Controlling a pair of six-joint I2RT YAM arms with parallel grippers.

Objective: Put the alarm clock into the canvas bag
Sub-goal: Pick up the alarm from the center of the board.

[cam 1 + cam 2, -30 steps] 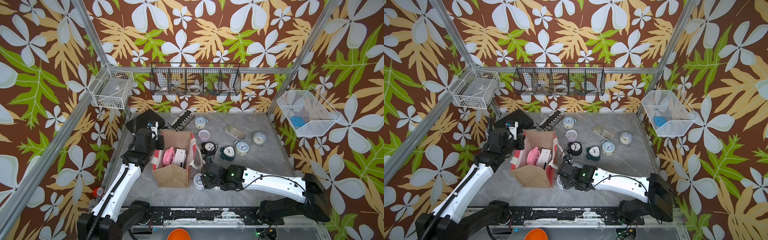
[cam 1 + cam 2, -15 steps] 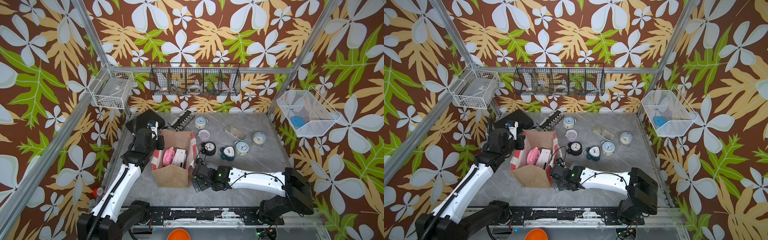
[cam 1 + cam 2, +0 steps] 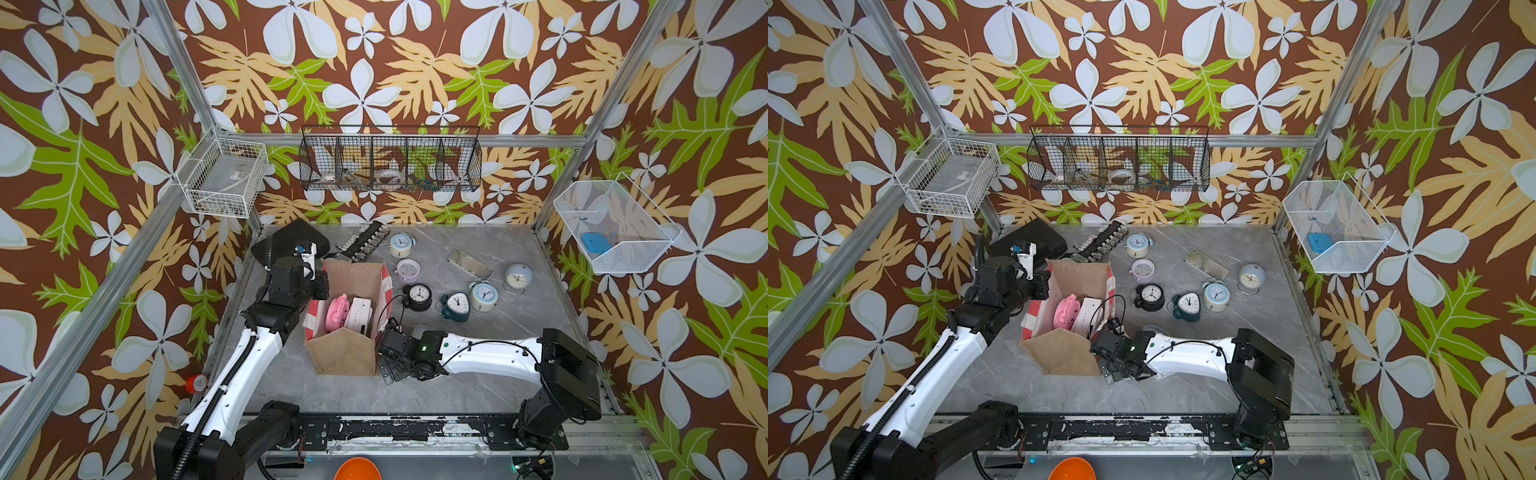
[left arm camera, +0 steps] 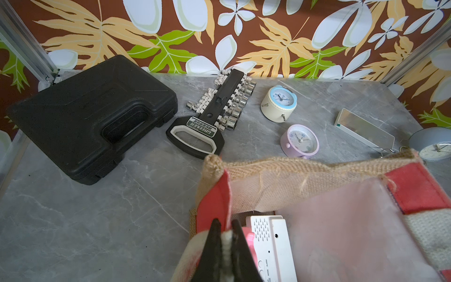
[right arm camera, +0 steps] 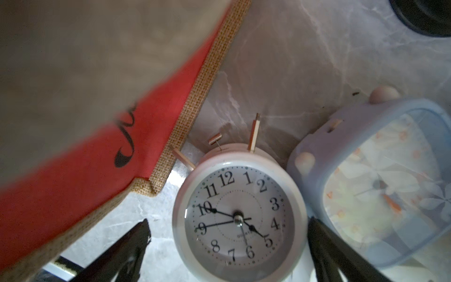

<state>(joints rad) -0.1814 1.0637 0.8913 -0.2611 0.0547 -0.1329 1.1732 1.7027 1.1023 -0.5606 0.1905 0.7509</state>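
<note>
As left fingers (image 4: 212, 247) pinch the bag (image 4: 292, 179), spread right fingers (image 5: 328, 251) flank a white clock (image 5: 240, 217).

We see two arms of glossy white shells and black joints. The left arm (image 3: 262, 353), lower left of the frame, carries a ribbed black cable conduit; the right arm (image 3: 490, 357), lower right, a thin black cable and a green light (image 3: 423, 348). Both have boxy black bases. On the right tool (image 5: 229, 221), the fingers (image 5: 117, 254) are matte black wedges.
</note>
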